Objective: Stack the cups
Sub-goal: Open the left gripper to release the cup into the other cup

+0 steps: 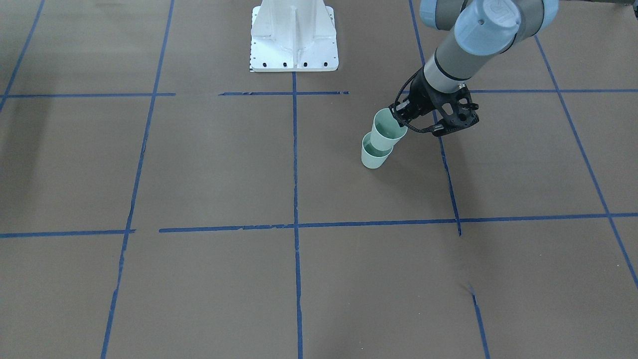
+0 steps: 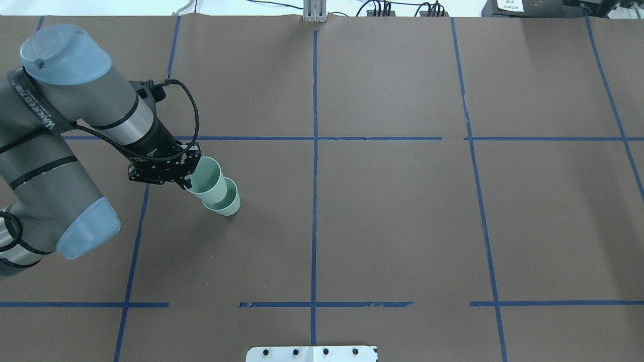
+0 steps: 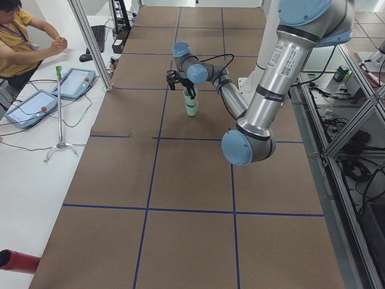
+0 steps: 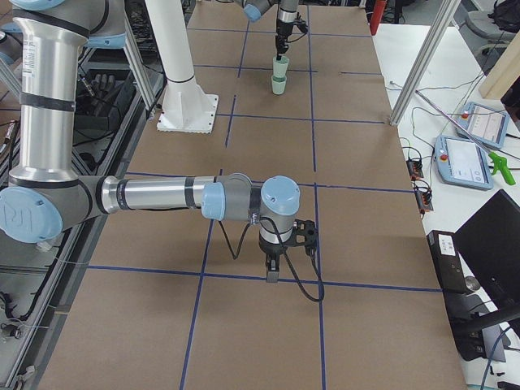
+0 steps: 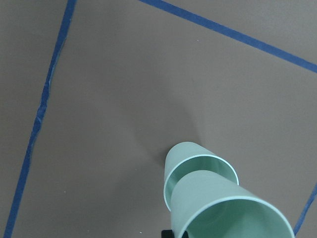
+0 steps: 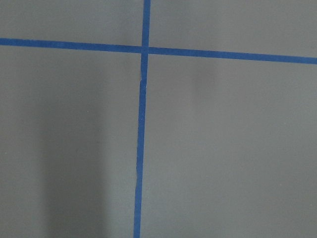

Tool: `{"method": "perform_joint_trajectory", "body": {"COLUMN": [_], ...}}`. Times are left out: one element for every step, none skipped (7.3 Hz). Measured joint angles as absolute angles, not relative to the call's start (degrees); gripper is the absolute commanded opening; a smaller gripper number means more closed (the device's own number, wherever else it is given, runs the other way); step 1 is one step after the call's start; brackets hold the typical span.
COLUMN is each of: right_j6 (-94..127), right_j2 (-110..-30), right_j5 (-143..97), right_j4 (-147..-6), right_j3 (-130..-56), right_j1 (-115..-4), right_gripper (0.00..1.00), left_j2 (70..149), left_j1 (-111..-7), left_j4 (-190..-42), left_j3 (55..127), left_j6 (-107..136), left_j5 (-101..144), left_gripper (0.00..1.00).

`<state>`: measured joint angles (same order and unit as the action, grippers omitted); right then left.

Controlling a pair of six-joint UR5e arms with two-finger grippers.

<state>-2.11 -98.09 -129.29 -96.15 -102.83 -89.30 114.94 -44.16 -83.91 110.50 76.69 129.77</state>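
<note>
Two pale mint-green cups stand left of the table's centre line in the overhead view. The lower cup (image 1: 374, 158) (image 2: 229, 205) (image 5: 184, 157) stands upright on the brown table. The upper cup (image 1: 388, 130) (image 2: 206, 181) (image 5: 223, 213) is tilted, with its base inside the lower cup's mouth. My left gripper (image 1: 400, 119) (image 2: 189, 179) is shut on the upper cup's rim. My right gripper (image 4: 272, 272) shows only in the exterior right view, low over the table, far from the cups (image 4: 279, 75); I cannot tell whether it is open or shut.
The white robot base (image 1: 294, 40) stands at the table's robot-side edge. Blue tape lines (image 1: 295, 224) divide the brown surface. An operator (image 3: 18, 36) and tablets (image 3: 30, 105) are beside the table on the side bench.
</note>
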Motion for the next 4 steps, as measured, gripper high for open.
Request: {"method": "perform_joint_trajectory", "body": {"right_j6": [-2.1,-2.1,-2.1,-2.1], "right_j2": [-98.1,-98.1,-98.1,-98.1], "right_j5": [-129.3,-129.3,-129.3,-129.3], "right_j4": [-96.2,-96.2,-96.2,-96.2], "right_j3": [-102.8,-102.8,-102.8,-102.8], "right_j1": [-89.3,-89.3,-89.3,-89.3], "right_gripper": [1.00,1.00,1.00,1.00], "left_j2": [115.0,115.0,115.0,115.1], "left_j1": [-44.1,-44.1,-44.0,-44.0], "left_j4": [-84.0,-84.1,-84.1,-84.2], "left_j3": [110.3,110.3,110.2,110.2], "left_j6": [76.7,76.7,76.9,77.2], "left_j5": [129.8,129.8,129.8,129.8], "left_gripper": [0.23,0.61,0.90,0.99]}}
